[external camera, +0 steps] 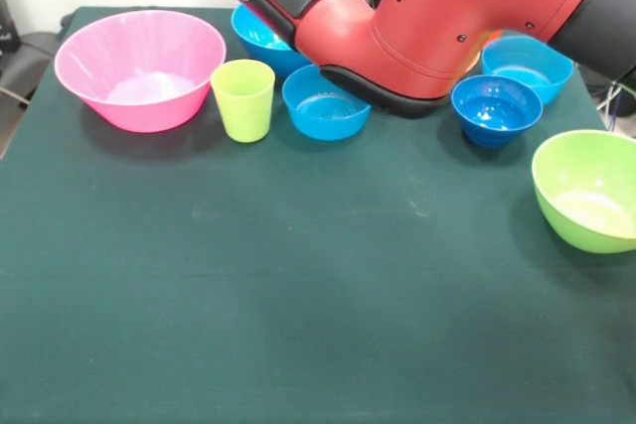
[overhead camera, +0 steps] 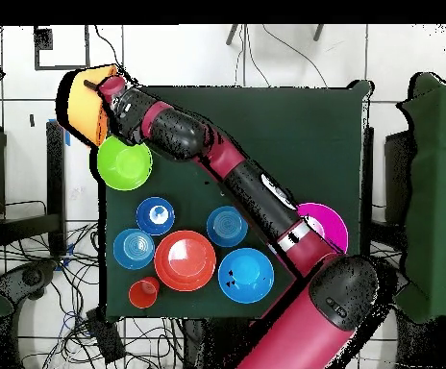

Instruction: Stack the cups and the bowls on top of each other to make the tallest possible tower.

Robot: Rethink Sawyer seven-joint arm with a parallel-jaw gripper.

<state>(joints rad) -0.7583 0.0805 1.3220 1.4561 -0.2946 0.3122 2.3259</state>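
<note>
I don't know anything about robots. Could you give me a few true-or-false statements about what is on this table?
1. The pink bowl stands open side up. True.
2. The lime green cup sits inside the pink bowl. False: it stands on the table beside that bowl.
3. From overhead, the red-orange bowl has blue bowls around it. True.
4. The lime-green bowl is turned upside down. False: its opening faces up.
5. The arm stretches to the light-orange bowl at a table corner. True.
</note>
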